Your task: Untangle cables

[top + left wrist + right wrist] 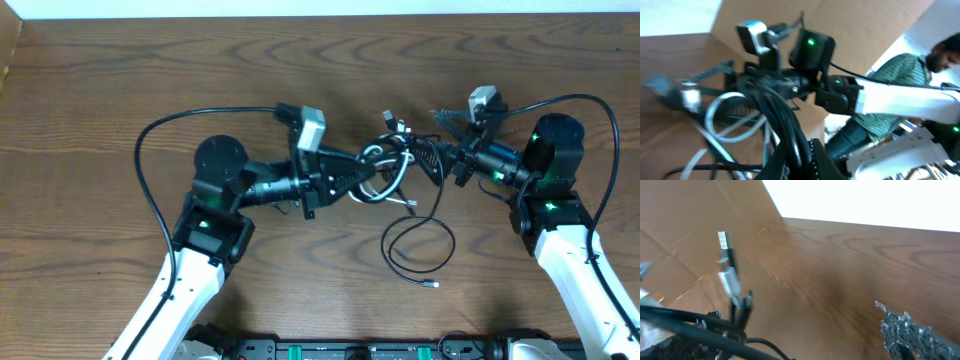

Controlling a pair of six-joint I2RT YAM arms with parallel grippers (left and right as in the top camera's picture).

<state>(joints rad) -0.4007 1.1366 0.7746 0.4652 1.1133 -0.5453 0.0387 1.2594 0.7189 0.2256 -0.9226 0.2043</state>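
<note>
The cables (385, 165) are a tangle of black cords and one white loop (378, 158), held between the two arms at mid-table. My left gripper (362, 175) is shut on a bundle of black cords (777, 110); its jaws (802, 157) pinch them, with the white loop (722, 117) at its fingertips. My right gripper (436, 147) is open at the tangle's right side, its fingers wide apart (800, 322). A black cord (690, 325) lies across its left finger, and plug ends (726, 255) stick up there. One black cord hangs in a loose loop (420, 245) on the table.
The loose loop ends in a small plug (432, 285) toward the front edge. A cardboard wall (700, 210) stands at the table's far left. A person in a green striped shirt (890, 95) shows behind the right arm (812, 55) in the left wrist view.
</note>
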